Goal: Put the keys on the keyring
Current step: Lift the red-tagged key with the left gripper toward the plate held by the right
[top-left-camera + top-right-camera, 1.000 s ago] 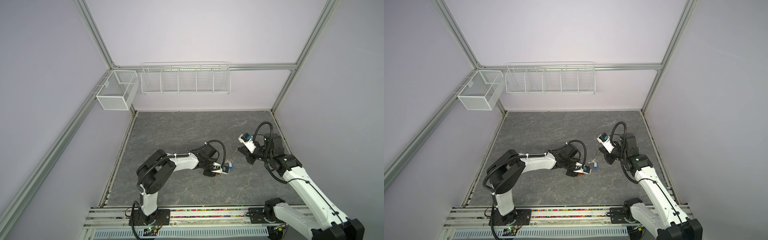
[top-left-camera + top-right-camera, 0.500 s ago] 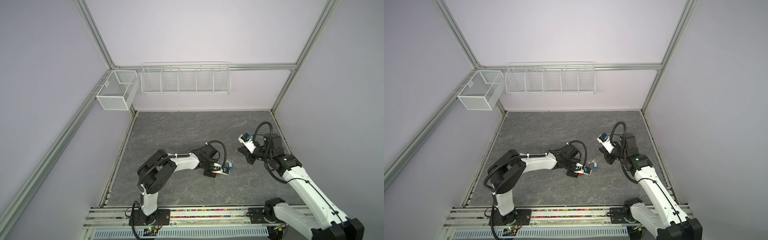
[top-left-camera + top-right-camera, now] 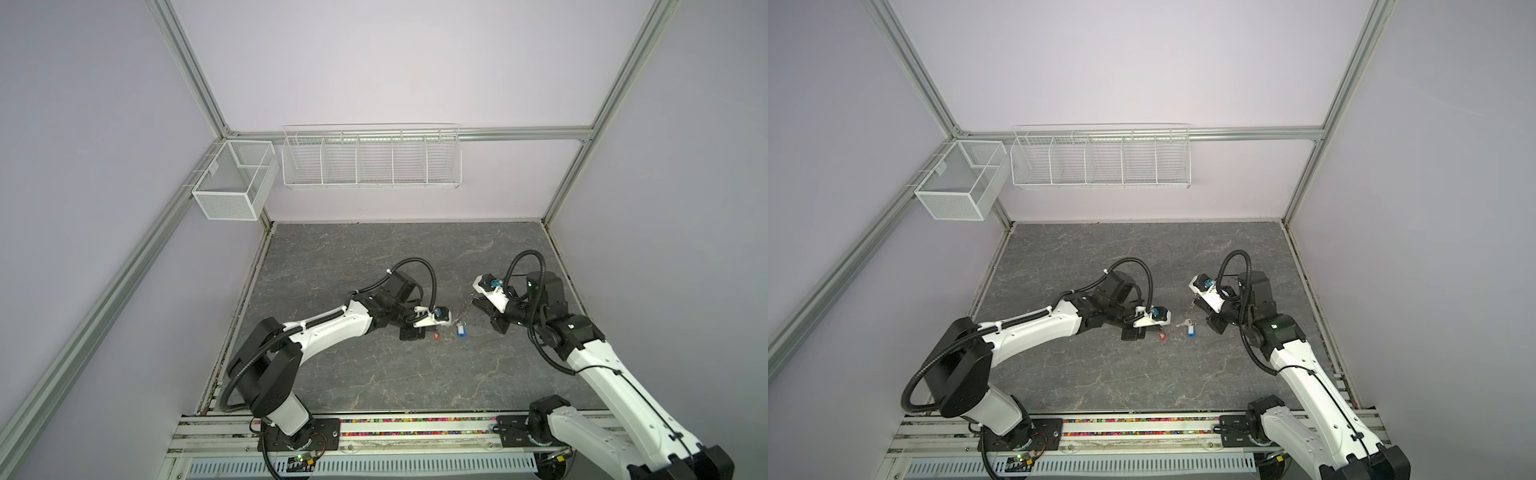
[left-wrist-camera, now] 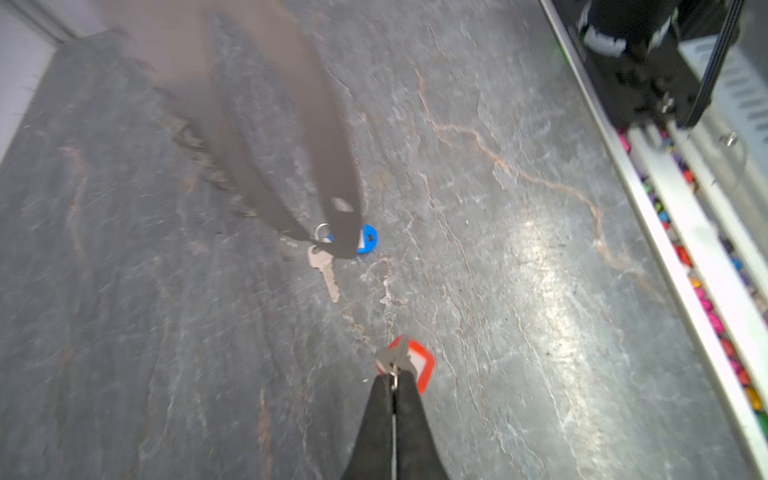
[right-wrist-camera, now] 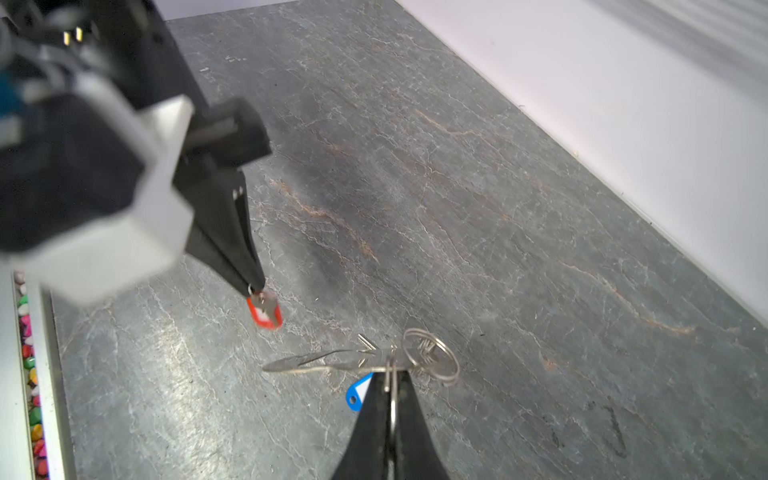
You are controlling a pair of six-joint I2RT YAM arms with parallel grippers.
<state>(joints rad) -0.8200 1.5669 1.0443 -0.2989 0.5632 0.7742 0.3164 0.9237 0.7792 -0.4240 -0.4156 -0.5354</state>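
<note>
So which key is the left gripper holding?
The key with the red tag: the left gripper is shut on it. The blue-tagged key is on the table.

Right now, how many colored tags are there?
2. The red tag is at the tip of the left gripper; the blue tag is beside the right gripper. No others show.

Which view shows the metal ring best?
Right wrist view: the metal ring sits close, its loops clear. The left wrist view shows only a half-hidden sliver; both top views show it too small to tell.
</note>
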